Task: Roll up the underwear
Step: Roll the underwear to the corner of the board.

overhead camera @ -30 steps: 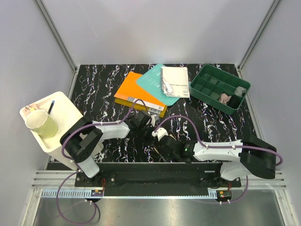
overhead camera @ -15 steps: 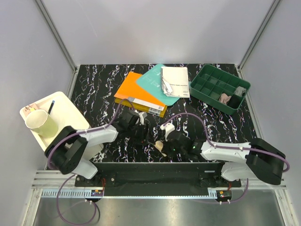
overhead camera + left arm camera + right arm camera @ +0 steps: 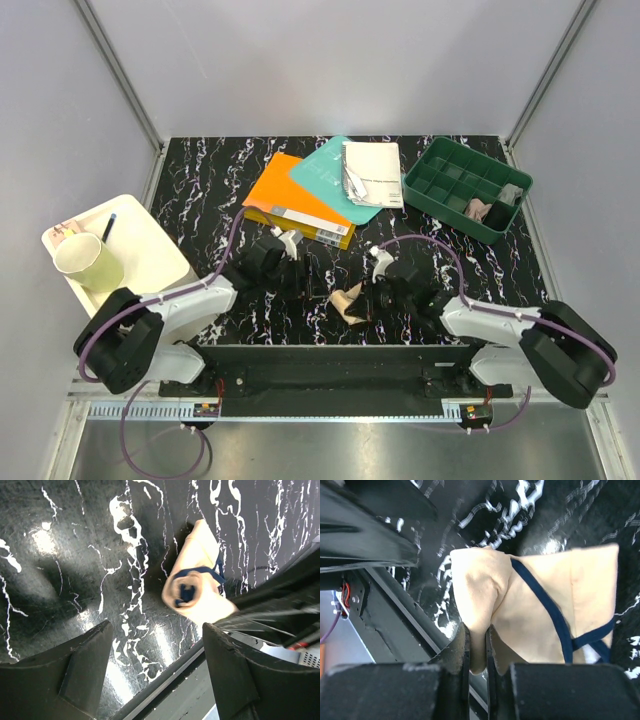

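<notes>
**Right claw pinching the rolled beige briefs near the front edge**

From the top external camera, the beige underwear [image 3: 350,303] is lying as a small bundle on the black marbled tabletop [image 3: 210,190], close to the near edge and between the two arms. The right claw [image 3: 370,298] is reaching in from the right and touching the bundle. The left claw [image 3: 308,280] is sitting just to the left of it, apart from the fabric. Farther back, an orange book [image 3: 295,205], a teal book [image 3: 322,172] and a white booklet [image 3: 372,172] are overlapping one another. A green tray [image 3: 467,160] is resting at the right rear, and a white tray [image 3: 140,235] holding a paper cup [image 3: 88,263] is sitting at the left.

In the left wrist camera, the left claw [image 3: 160,675] is standing wide apart, its fingers [image 3: 82,665] gripping nothing. Beyond them the underwear [image 3: 195,560] is showing as a rolled tube lying on the tabletop, with the navy edging [image 3: 187,591] curling in a spiral at its end.

In the right wrist camera, the right claw [image 3: 476,652] is clamping together on a fold of the underwear [image 3: 545,630], the fingers [image 3: 452,657] squeezing the beige cloth between them. The navy edging [image 3: 540,605] is running diagonally across the fabric, which is spreading out above the grip.
</notes>
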`<state>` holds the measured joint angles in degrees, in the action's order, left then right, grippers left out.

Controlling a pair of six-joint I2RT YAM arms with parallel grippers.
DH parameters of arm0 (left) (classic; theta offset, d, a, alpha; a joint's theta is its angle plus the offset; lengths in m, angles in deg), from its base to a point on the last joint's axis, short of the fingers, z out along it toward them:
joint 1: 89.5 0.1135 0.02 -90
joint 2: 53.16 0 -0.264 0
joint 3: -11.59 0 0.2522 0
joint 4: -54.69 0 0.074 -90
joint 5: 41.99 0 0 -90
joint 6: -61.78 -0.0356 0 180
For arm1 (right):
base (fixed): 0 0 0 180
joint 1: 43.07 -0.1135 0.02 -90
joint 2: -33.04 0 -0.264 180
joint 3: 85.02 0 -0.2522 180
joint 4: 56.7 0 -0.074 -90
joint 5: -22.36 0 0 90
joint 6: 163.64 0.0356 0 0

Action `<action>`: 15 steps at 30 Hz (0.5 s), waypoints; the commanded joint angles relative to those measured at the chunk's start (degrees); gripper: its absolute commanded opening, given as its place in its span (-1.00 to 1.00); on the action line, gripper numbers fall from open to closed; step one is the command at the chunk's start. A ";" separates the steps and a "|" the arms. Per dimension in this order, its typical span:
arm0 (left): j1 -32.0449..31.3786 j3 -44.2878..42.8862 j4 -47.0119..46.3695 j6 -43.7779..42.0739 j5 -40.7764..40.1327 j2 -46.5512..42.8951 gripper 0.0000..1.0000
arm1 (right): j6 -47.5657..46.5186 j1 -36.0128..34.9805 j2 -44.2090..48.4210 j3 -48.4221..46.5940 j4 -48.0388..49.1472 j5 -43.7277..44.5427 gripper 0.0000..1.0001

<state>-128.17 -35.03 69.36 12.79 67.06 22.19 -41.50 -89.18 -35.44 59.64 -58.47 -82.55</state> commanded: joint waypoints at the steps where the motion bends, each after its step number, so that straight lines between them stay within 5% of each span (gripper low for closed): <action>1: 0.09 1.22 -6.09 0.99 0.02 -1.17 0.50 | 2.31 2.33 -4.54 -0.91 4.27 -7.05 -1.00; 15: -0.70 3.07 -21.90 2.40 6.70 7.35 0.35 | 5.91 7.35 -10.96 -1.09 2.07 -10.13 -1.00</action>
<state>-128.22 -32.19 57.08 14.76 70.14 26.63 -37.11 -82.75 -44.71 59.62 -56.50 -92.30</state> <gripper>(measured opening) 0.701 0.129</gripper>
